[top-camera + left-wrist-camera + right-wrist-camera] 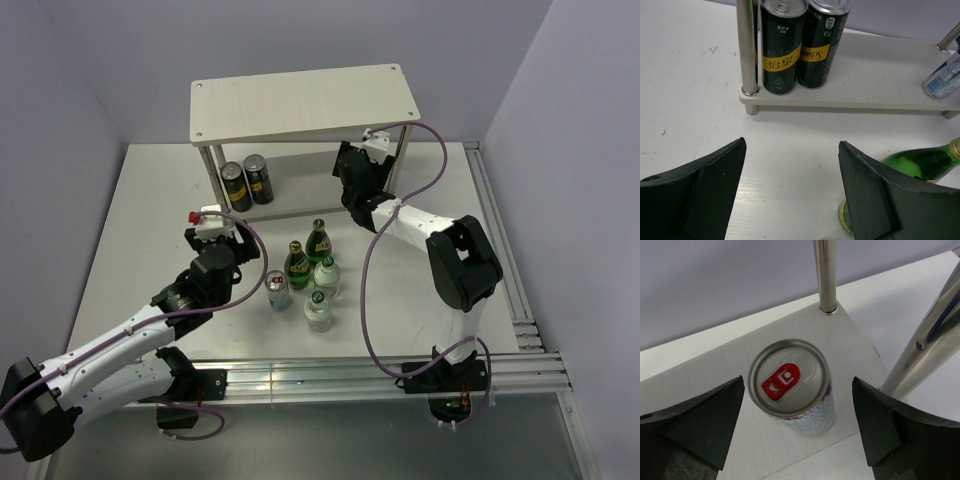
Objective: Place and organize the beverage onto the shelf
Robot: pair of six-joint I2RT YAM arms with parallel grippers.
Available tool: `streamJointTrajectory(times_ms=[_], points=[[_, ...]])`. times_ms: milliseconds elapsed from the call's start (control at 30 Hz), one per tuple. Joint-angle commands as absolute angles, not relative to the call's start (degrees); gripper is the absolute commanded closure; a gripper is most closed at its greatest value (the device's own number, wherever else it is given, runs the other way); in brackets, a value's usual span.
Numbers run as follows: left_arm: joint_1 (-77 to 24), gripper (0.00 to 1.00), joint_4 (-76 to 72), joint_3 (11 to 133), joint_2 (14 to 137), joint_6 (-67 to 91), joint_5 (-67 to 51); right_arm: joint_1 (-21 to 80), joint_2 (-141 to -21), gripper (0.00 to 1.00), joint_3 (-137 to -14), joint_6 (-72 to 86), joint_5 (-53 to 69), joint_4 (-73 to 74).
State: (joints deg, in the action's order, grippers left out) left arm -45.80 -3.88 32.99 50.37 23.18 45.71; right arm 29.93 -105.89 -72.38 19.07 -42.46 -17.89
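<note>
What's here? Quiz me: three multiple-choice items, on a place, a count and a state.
1. Drinks on the table before the shelf: A) three; B) five; C) seven.
2. The two dark cans stand: A) on the top board; B) on the lower board, left end; C) on the table.
3. The right gripper is: A) open around a silver can; B) shut on a bottle; C) shut, empty.
1B: two green bottles, two clear bottles, one red-topped can. 2B: beside the left leg. 3A: fingers clear of the can.
</note>
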Motion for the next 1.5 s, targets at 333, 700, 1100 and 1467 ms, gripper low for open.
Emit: streamJointTrajectory(times_ms=[333, 700, 1100, 1467], points=[[-46.1, 0.19, -6.5, 32.1, 48.3, 22.8, 45.6, 32.1, -95.7, 0.0, -67.2, 18.4, -41.8, -21.4], [-46.0, 0.14, -8.4, 30.2, 46.8, 25.3, 50.7, 45.2, -76.9, 0.0, -55.5, 21.4, -48.7, -7.8], [-45.9, 0.12, -6.2, 31.1, 46.3, 27.2, 50.4, 88.9, -61.9, 0.0, -44.5, 63.8, -76.5, 32.9], [-45.9, 0.14, -4.9, 30.8, 44.9, 27.9, 51.2, 95.5, -86.1, 0.0, -60.4, 104.0, -82.5, 72.6]])
